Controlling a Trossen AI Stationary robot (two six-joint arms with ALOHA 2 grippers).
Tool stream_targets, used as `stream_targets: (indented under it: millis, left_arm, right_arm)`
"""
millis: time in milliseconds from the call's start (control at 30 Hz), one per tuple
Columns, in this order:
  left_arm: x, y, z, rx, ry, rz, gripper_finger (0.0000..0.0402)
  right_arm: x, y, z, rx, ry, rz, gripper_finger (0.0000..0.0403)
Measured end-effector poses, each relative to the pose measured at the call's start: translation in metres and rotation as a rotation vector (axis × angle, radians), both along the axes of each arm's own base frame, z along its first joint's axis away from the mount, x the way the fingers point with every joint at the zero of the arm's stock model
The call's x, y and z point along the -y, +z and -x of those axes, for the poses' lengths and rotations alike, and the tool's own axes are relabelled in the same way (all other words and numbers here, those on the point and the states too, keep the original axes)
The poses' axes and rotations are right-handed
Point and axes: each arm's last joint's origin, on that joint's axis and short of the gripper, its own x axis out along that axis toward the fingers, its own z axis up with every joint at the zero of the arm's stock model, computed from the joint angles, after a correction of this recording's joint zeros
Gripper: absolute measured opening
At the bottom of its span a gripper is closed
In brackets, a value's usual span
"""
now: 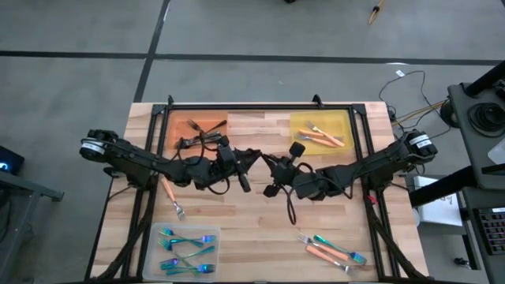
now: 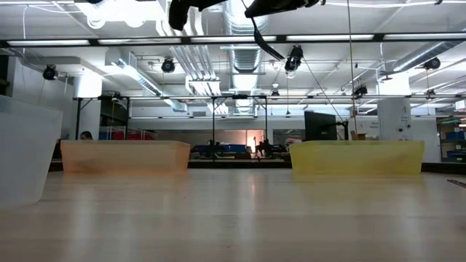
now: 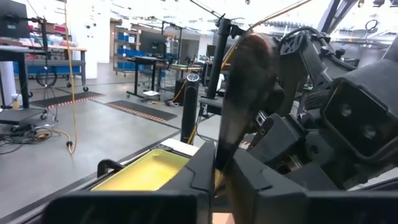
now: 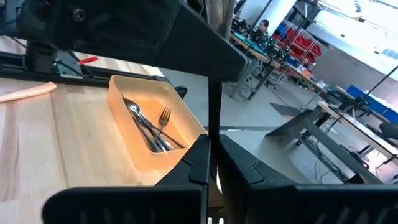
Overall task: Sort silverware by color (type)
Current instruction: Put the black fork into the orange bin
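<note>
Both grippers meet over the middle of the table, well above it. A dark grey metal spoon is between them: its bowl stands past the fingers of my left gripper, and its slim handle runs between the fingers of my right gripper. Both are shut on it. In the high view my left gripper and my right gripper hide the spoon. Loose silverware lies on the table: an orange-handled fork and a mixed orange and teal pile. My left gripper pinches the spoon's handle just below the bowl between its two fingers, coming level from the table's left. The fingers lie across the handle, and the spoon is clear of the table. My right gripper pinches the slim handle between its two fingers, coming about level from the table's right, with the fingers across it. The handle runs on from there to the left gripper's body.
An orange tray at the far left holds dark grey utensils. A yellow tray at the far right holds orange-handled ones. A clear tray at the near left holds blue-teal ones. A black frame borders the table.
</note>
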Motion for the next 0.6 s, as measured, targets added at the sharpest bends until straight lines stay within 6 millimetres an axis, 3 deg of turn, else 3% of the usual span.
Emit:
stream_targets:
  millis: [300,467,600]
  left_arm:
    - [0.0004,-0.0008,0.0002,-0.008,0.002,-0.002,0.0001]
    - [-0.0018,-0.0047,-0.0001,-0.054,0.029,-0.023,0.0000]
    - [-0.0056,-0.0086,0.0022,-0.141,0.154,-0.080,0.0000]
  right_arm:
    - [0.0000,-0.0001,0.0000,0.007,-0.001,-0.010,0.0019]
    - [-0.0003,0.0011,0.0005,0.010,0.010,-0.014,0.0055]
    - [-0.0014,0.0023,0.0018,0.010,0.016,-0.014,0.0096]
